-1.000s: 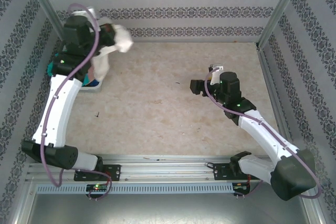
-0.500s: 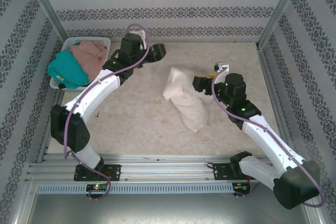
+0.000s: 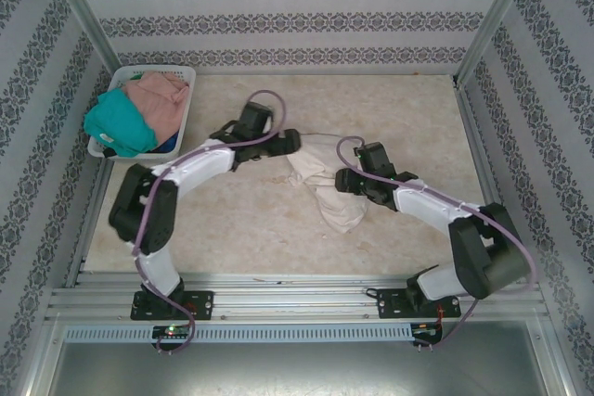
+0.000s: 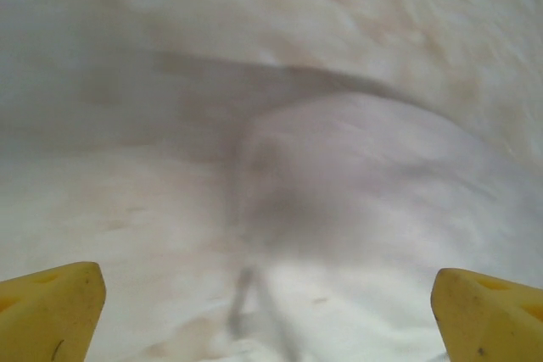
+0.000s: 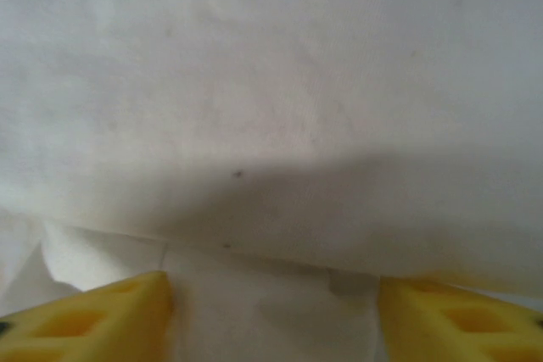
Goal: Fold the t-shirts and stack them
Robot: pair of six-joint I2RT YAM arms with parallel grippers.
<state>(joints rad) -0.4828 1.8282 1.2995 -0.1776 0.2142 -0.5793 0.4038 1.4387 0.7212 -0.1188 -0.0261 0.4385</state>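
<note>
Though cream t-shirt [image 3: 339,210] blurs close up, left tool [image 4: 271,311] gapes wide; right tool [image 5: 271,315] parted too

Top overhead; wrists close on shirt [image 3: 339,210].

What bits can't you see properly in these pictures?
- Top view: the cream shirt is bunched up, so its own folds hide its sleeves and collar.
- Left wrist view: blurred, so the cloth's folds smear.
- Right wrist view: too close, so I can't tell whether the right gripper has pinched the cloth.
- Top view: the teal shirt and pink shirt hide the inside of the basket.
</note>
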